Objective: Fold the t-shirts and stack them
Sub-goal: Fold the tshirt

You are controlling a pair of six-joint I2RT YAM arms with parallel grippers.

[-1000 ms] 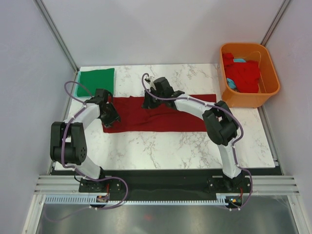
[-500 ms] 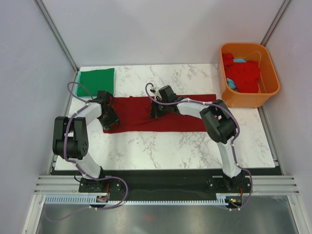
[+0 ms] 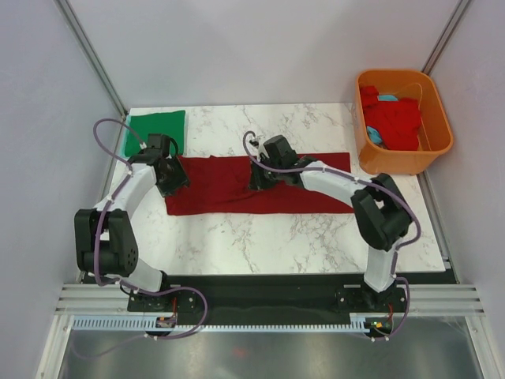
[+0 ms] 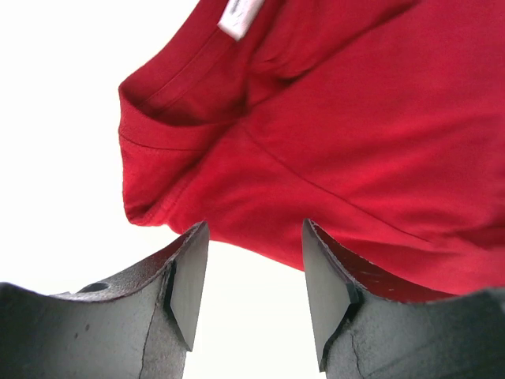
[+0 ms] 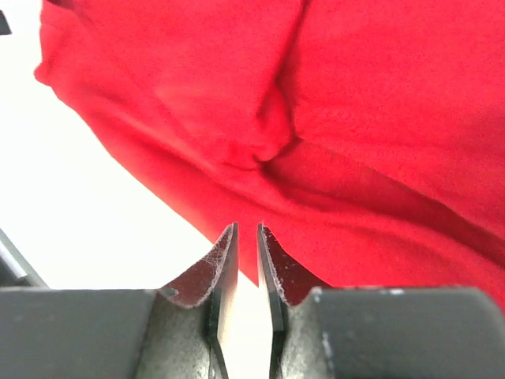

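Note:
A dark maroon t-shirt (image 3: 229, 196) lies folded into a long strip across the middle of the marble table (image 3: 260, 241). My left gripper (image 3: 174, 175) sits at the strip's left end. In the left wrist view the left gripper (image 4: 254, 245) is open over bare table, the shirt's collar end (image 4: 355, 142) just past the fingertips. My right gripper (image 3: 260, 180) rests at the strip's middle. In the right wrist view the right gripper (image 5: 246, 237) has its jaws a narrow slit apart, nothing between them, with the cloth (image 5: 379, 103) at the tips. A folded green t-shirt (image 3: 155, 130) lies at the far left corner.
An orange tub (image 3: 402, 162) stands at the far right with brighter red t-shirts (image 3: 392, 118) and a bit of light blue cloth (image 3: 387, 99) inside. White walls and metal posts close in the table on three sides.
The left gripper has risen a little, still at the shirt's left end. The right gripper moved right and a little nearer, still over the shirt's middle; the strip now lies flatter.

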